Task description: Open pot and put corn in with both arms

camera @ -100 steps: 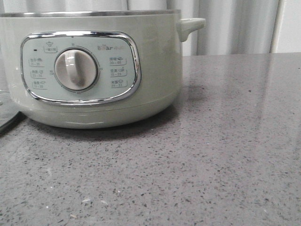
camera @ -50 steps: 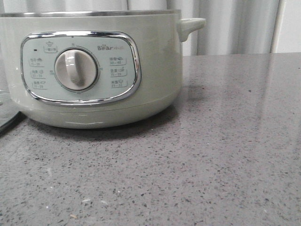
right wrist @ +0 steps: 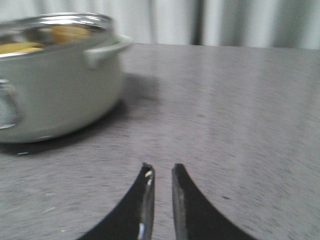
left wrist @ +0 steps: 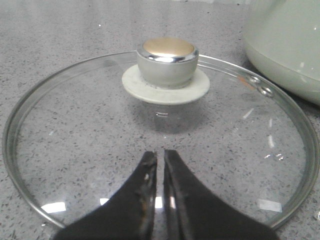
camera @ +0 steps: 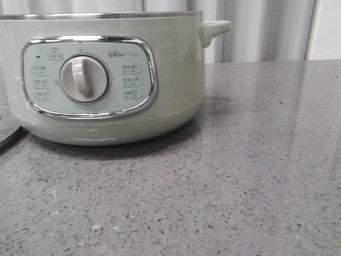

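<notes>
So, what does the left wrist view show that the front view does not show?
Only the left wrist view shows the glass lid lying flat on the counter, its knob up, with the left gripper over it, fingers nearly closed and holding nothing. Only the front view shows the control panel with its dial, the steel rim and the side handle. Both show the pot and the grey speckled counter.
</notes>
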`<state>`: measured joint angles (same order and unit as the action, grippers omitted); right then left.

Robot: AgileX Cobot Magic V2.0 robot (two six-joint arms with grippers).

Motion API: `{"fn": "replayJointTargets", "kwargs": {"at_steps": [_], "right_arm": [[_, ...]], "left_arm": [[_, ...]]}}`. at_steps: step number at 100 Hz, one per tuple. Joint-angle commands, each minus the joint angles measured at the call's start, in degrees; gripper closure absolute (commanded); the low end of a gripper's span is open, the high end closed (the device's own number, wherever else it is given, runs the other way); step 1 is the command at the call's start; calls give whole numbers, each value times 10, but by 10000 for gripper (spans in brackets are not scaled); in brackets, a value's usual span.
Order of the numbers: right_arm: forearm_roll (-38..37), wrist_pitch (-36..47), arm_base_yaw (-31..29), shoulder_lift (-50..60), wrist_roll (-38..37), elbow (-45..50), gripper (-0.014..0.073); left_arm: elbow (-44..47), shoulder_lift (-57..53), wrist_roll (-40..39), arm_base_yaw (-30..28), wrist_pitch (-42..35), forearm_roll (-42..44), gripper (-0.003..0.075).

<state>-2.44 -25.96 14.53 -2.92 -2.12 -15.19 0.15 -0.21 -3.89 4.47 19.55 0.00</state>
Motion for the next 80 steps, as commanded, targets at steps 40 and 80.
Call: {"fn": "replayJointTargets", "kwargs": {"at_steps": [40,80], "right_arm": [[-18,341,-173,5,2,167,589],[-38,94,-176,48,2,170,589]], "left_arm": [[4,-20,1,-2,-13,-4,741],[4,-19,1,-2,-13,-4,741]]}}
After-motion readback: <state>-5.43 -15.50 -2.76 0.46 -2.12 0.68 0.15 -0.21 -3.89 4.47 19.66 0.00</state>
